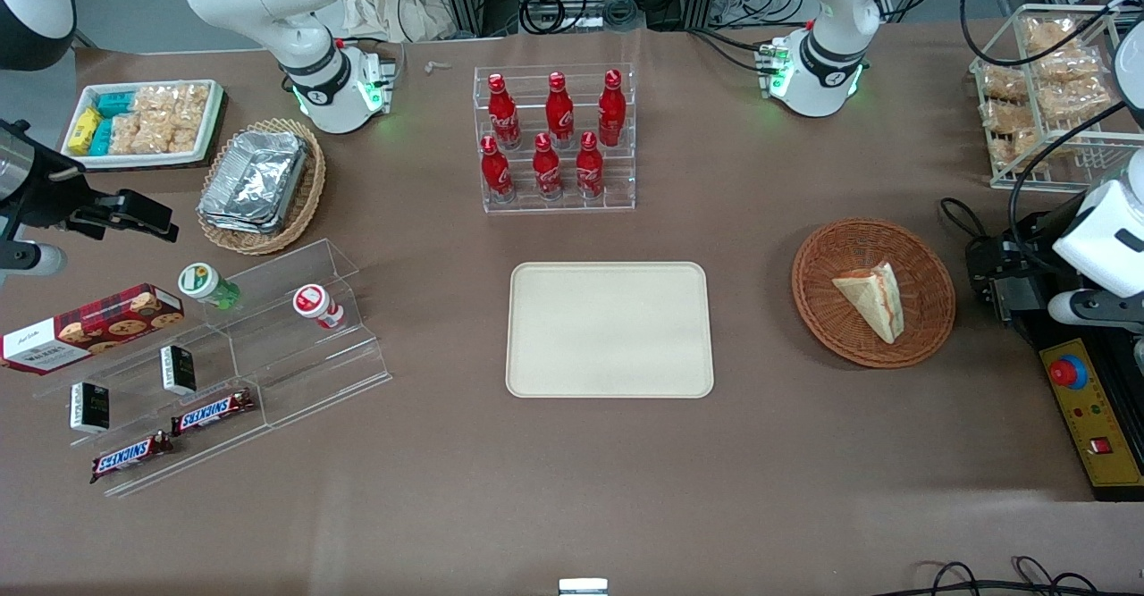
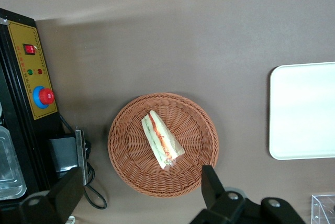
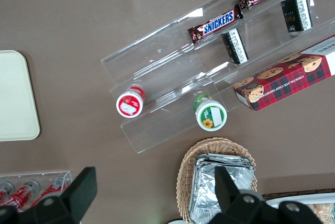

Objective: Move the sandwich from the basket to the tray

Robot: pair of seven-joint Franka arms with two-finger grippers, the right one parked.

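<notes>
Sandwich [image 1: 871, 299] lying flat in the round brown basket [image 1: 929, 265], toward the working arm's end of the desk [image 1: 572, 489]. Wedge pointing its narrow tip toward the front camera, red and green filling along one long edge, wrap just visible. Basket standing well apart from the tray [image 1: 609, 329], which sits bare mid-desk, nearer the front camera than the rack of red bottles [image 1: 554, 136].

Pincer [image 2: 141, 187] held high above the basket, released: two dark fingers [image 2: 212, 185] spread wide, nothing between them. Seen from the wrist, sandwich [image 2: 162, 139] and basket [image 2: 125, 130] lying below, between the lines of the two fingers, clear of both; no contact. Height above the basket hard to judge, probably well up. In the front view, pincer itself made out, dark, next to the arm's white body at the frame edge beside the basket.

Yellow control box [image 2: 32, 72] with red button close by the basket.
</notes>
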